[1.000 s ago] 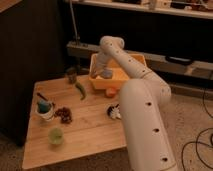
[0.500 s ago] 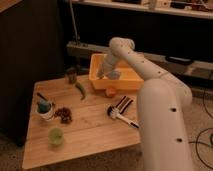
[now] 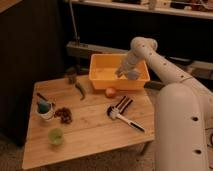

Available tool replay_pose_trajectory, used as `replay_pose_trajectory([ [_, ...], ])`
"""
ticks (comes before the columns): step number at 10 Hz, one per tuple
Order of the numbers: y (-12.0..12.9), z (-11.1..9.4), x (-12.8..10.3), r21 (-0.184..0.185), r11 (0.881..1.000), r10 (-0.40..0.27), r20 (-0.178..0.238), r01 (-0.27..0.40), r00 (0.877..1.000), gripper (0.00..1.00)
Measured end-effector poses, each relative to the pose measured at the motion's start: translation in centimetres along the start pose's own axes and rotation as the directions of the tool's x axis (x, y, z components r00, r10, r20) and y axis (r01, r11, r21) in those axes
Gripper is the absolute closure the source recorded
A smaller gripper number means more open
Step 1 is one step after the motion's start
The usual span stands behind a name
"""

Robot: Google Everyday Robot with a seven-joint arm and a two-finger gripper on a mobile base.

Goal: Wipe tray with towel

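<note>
A yellow tray [image 3: 107, 74] stands at the back of the wooden table [image 3: 90, 131]. My white arm reaches in over the tray's right rim from the right. My gripper [image 3: 125, 73] is above the right part of the tray. A grey-blue towel [image 3: 133, 75] is bunched at its tip, and the gripper looks shut on it. The tray's left part is bare.
An orange fruit [image 3: 110, 92] lies just in front of the tray. A dark brush with a white handle [image 3: 123, 112] lies at front right. A green pepper [image 3: 81, 91], a dark cup [image 3: 71, 76], a white mug [image 3: 45, 110], brown bits [image 3: 63, 114] and a green cup [image 3: 56, 136] stand on the left.
The gripper has moved from the tray's left and middle over to its right side, with the towel at its tip. The arm now fills less of the view.
</note>
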Motion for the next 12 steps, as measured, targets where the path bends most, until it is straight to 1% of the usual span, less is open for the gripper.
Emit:
replay_pose_trajectory([
  [2, -1.1, -0.1, 1.3, 0.009, 0.999, 0.050, -0.040, -0.049, 0.998, 1.00],
  [4, -2.3, -0.1, 2.2, 0.020, 0.997, 0.078, -0.058, -0.077, 0.995, 1.00],
  [5, -2.8, 0.0, 2.2, 0.024, 0.997, 0.081, -0.059, -0.080, 0.995, 1.00],
  [6, -3.4, 0.5, 1.4, 0.024, 0.997, 0.073, -0.054, -0.072, 0.996, 1.00],
  [8, -5.1, 2.3, -1.8, 0.015, 0.999, 0.029, -0.036, -0.029, 0.999, 1.00],
  [10, -6.2, 3.8, -4.5, 0.004, 1.000, -0.013, -0.020, 0.013, 1.000, 1.00],
  [11, -6.6, 4.8, -6.3, -0.010, 0.999, -0.044, -0.008, 0.044, 0.999, 1.00],
  [12, -6.9, 5.5, -7.5, -0.018, 0.998, -0.064, 0.001, 0.064, 0.998, 1.00],
])
